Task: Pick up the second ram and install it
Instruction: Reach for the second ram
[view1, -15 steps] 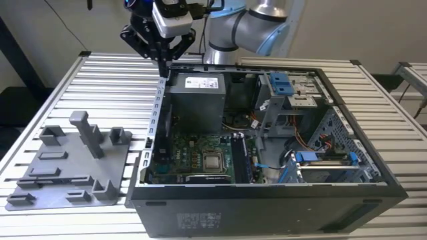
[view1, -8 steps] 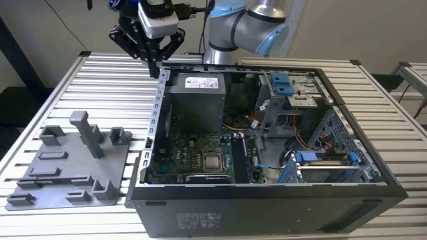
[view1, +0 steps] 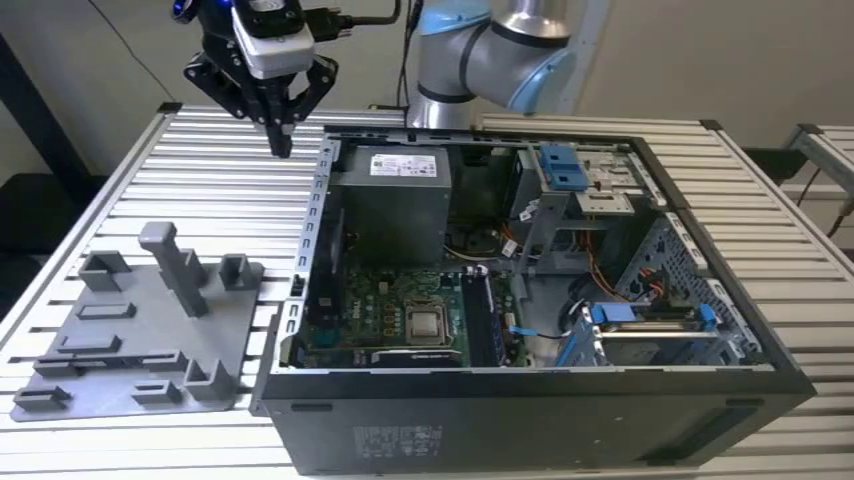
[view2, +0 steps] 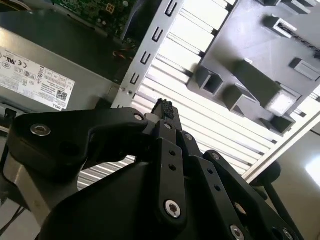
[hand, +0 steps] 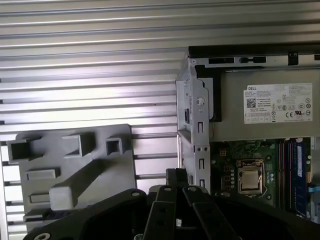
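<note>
Your slatted metal table (view1: 200, 190) carries two things, side by side. The grey plastic tray (view1: 140, 335) lies flat towards the exterior view's left. The open computer case (view1: 534, 425) sits just beside it, filling the exterior view's right.

2nd ram (view1: 481, 315): thin dark board, prob. seated on edge in its holder on the grey tray.

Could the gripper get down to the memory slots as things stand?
Probably yes: the case lies open upward and nothing covers the memory slots; the gripper hangs outside over the table.
</note>
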